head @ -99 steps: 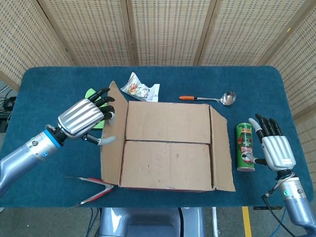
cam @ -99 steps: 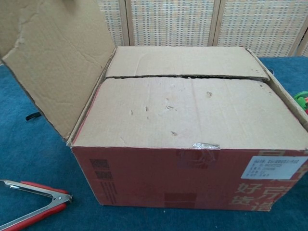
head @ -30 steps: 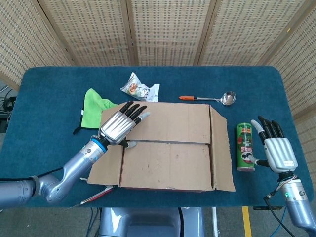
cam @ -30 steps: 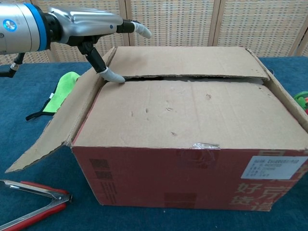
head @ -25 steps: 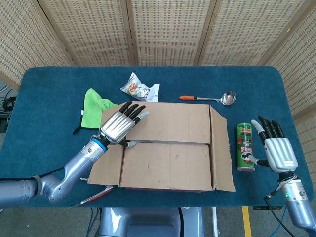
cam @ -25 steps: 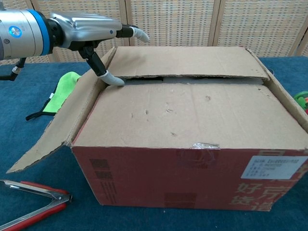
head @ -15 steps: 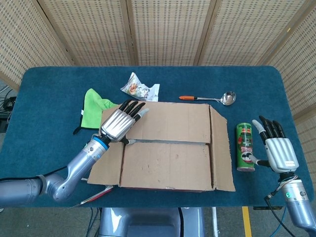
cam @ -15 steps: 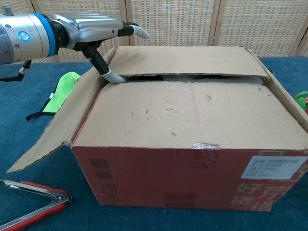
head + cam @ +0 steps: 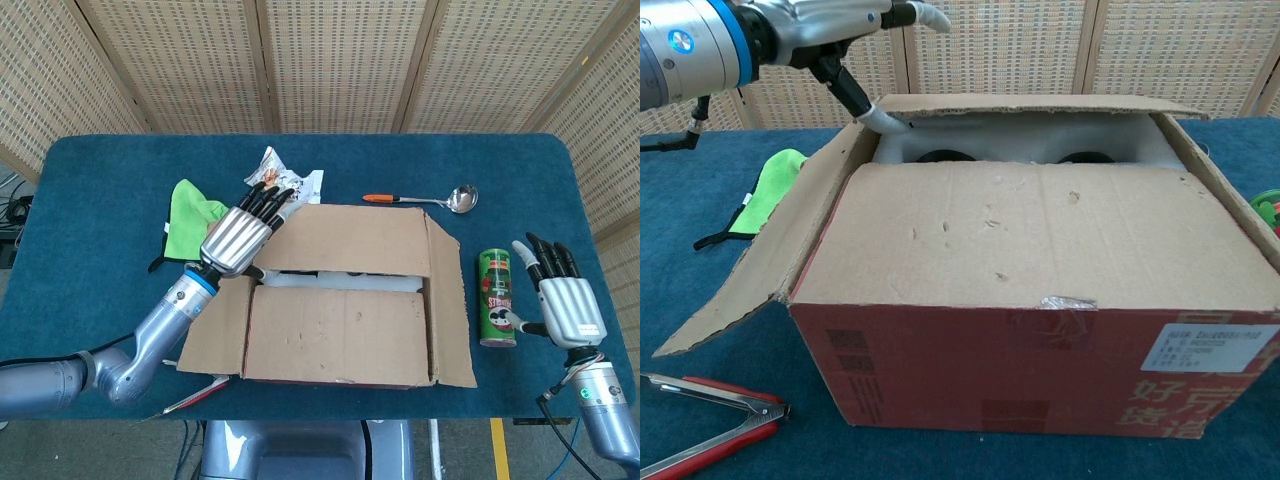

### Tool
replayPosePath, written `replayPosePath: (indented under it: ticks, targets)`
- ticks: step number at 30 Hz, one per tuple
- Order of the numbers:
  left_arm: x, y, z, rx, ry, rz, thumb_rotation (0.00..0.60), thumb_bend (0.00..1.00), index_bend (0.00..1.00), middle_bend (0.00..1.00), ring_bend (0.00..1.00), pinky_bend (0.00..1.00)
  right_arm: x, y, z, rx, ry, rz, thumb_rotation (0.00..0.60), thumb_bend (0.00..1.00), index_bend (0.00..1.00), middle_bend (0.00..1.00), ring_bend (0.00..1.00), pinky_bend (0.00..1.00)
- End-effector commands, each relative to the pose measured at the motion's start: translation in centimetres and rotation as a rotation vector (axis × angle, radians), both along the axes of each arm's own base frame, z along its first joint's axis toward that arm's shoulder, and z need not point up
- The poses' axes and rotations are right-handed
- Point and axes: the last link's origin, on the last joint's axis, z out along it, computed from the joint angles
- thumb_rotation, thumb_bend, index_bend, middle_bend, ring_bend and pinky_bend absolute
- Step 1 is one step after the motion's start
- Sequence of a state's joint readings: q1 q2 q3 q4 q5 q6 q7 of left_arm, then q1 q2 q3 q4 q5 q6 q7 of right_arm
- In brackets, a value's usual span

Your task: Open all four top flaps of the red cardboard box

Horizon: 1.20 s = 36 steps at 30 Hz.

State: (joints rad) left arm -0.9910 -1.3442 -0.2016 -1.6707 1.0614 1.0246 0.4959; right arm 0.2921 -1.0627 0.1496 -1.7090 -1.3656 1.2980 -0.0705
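The red cardboard box stands mid-table. Its left flap and right flap lie folded outward. The near flap lies flat over the opening. The far flap is raised at its front edge, with white foam showing under it. My left hand hovers over the far flap's left corner with its fingers stretched out. Its thumb is hooked under that flap's edge. To the right of the box, my right hand stays open and holds nothing.
A green can lies between the box and my right hand. A ladle and a snack packet lie behind the box. A green cloth lies left of it, and red tongs at the front left.
My left hand has come down and moved right, its thumb lifting the far flap's front edge. The slit between the flaps has widened, exposing white foam. The right hand has not moved.
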Motion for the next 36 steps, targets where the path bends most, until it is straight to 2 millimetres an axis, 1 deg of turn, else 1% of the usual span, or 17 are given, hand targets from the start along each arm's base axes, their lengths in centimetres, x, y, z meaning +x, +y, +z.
replayPosePath:
  ticks: [1, 6, 7, 11, 15, 17, 27, 32, 36]
  targets:
    - [0.4, 0.4, 1.1, 0.035, -0.032, -0.021, 0.458, 0.22, 0.0, 0.0, 0.0, 0.0, 0.0, -0.1, -0.1, 0.004, -0.002, -0.001, 0.6, 0.16, 0.0, 0.0, 0.0, 0.0]
    - [0.8, 1.7, 2.2, 0.089, -0.031, -0.044, 0.458, 0.22, 0.0, 0.0, 0.0, 0.0, -0.2, -0.1, -0.2, 0.008, 0.0, -0.008, 0.6, 0.16, 0.0, 0.0, 0.0, 0.0]
    - [1.0, 2.4, 2.6, 0.111, -0.025, -0.044, 0.458, 0.22, 0.0, 0.0, 0.0, 0.0, -0.3, -0.2, -0.2, 0.008, 0.0, -0.009, 0.6, 0.16, 0.0, 0.0, 0.0, 0.0]
    - [1.6, 3.9, 2.9, 0.143, -0.017, -0.039, 0.455, 0.22, 0.0, 0.0, 0.0, 0.0, -0.4, -0.2, -0.2, 0.009, 0.002, -0.011, 0.6, 0.16, 0.0, 0.0, 0.0, 0.0]
    - [2.4, 5.3, 2.9, 0.158, -0.02, -0.018, 0.456, 0.22, 0.0, 0.0, 0.0, 0.0, -0.5, -0.2, 0.0, 0.006, 0.004, -0.016, 0.6, 0.16, 0.0, 0.0, 0.0, 0.0]
    - [3.1, 6.3, 2.8, 0.159, -0.021, -0.001, 0.455, 0.22, 0.0, 0.0, 0.0, 0.0, -0.7, -0.1, 0.1, 0.002, 0.006, -0.021, 0.6, 0.16, 0.0, 0.0, 0.0, 0.0]
    - [5.0, 8.7, 2.3, 0.196, -0.032, 0.056, 0.454, 0.21, 0.0, 0.0, 0.0, 0.0, -1.2, 0.1, 0.8, -0.011, 0.01, -0.038, 0.6, 0.16, 0.0, 0.0, 0.0, 0.0]
    - [5.1, 9.9, 2.4, 0.235, -0.043, 0.095, 0.454, 0.21, 0.0, 0.0, 0.0, 0.0, -1.3, 0.1, 0.9, -0.01, 0.01, -0.042, 0.6, 0.16, 0.0, 0.0, 0.0, 0.0]
    - [4.8, 10.7, 2.4, 0.265, -0.058, 0.136, 0.455, 0.21, 0.0, 0.0, 0.0, 0.0, -1.4, 0.1, 1.0, -0.011, 0.009, -0.044, 0.6, 0.16, 0.0, 0.0, 0.0, 0.0]
